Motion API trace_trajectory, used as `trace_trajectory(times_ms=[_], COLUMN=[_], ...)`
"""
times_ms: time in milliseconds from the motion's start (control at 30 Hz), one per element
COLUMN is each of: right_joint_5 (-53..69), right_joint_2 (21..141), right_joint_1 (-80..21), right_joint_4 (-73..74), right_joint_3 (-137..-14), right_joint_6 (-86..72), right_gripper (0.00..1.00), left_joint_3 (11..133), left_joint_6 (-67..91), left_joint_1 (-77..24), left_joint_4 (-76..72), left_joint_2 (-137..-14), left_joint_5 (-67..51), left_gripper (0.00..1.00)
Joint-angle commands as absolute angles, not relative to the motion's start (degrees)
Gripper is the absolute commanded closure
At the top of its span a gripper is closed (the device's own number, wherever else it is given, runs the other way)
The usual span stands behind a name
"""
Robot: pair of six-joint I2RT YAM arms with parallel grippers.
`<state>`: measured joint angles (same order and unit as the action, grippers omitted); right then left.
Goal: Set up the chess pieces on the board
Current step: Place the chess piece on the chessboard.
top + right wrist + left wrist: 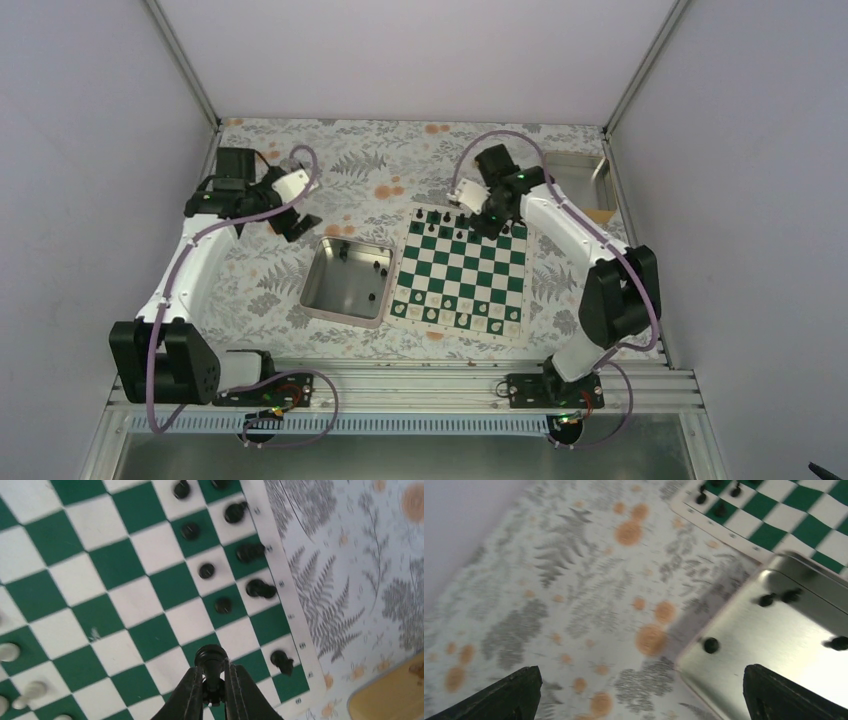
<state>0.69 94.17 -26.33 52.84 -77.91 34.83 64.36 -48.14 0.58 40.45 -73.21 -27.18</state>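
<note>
The green and white board lies right of centre. Several black chess pieces stand along its far rows. My right gripper hangs over the board's far right corner and is shut on a black piece, pinched by its stem with the base pointing away from the camera. From above, that gripper sits over the back ranks. My left gripper is open and holds nothing, over the floral cloth by the corner of the metal tray. Loose black pieces lie in the tray.
Pale pieces line the board's near rows, some visible at the left edge of the right wrist view. The shiny tray sits just left of the board. A tan box stands at the back right. Enclosure walls close in on both sides.
</note>
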Motion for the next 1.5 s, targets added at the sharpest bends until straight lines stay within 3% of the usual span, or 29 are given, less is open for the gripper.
trace_trajectory(times_ms=[0,267,967,1467], right_joint_5=[3.3,4.0,4.0,3.8], right_joint_2=[93.1,99.2,111.7,104.7], right_joint_1=[-20.6,-13.7,-13.1,-2.1], right_joint_4=[49.6,47.5,48.1,49.4], right_joint_3=[-74.7,-74.8,-86.3,-80.6], right_joint_6=[36.8,40.0,41.3,44.0], right_gripper=[0.89,0.89,0.89,0.88], left_joint_3=[61.9,60.6,58.2,58.8], left_joint_6=[-49.5,-47.8,-46.2,-46.4], left_joint_1=[-2.1,-6.0,-7.8,-8.6], left_joint_4=[43.3,42.3,40.3,39.7], left_joint_2=[-72.0,-72.2,-72.2,-73.7], left_joint_5=[-25.7,-23.4,-21.1,-20.4], left_gripper=[0.0,0.0,0.0,0.0])
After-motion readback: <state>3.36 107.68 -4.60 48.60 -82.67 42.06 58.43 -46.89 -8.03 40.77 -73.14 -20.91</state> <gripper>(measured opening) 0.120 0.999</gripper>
